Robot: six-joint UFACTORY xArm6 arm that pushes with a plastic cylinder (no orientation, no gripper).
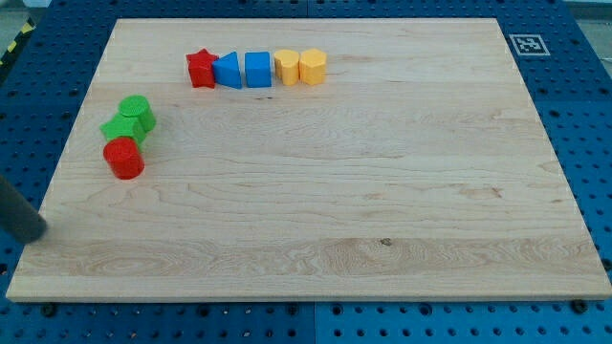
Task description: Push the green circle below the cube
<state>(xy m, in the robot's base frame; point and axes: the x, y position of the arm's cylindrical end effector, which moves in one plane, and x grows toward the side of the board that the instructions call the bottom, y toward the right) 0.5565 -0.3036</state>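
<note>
The green circle (137, 111) stands near the board's left edge, touching a green star-shaped block (119, 128) below-left of it. A red cylinder (123, 158) sits just below those two. The blue cube (257, 69) is in a row at the view's top, between a blue triangle (229, 70) and a yellow heart (286, 67). A red star (201, 69) ends the row on the left and a yellow hexagon (313, 66) on the right. My tip (38, 232) is at the view's far left, well below-left of the red cylinder, touching no block.
The wooden board (382, 191) lies on a blue perforated table (593, 115). A black-and-white marker tag (526, 44) sits at the board's top right corner.
</note>
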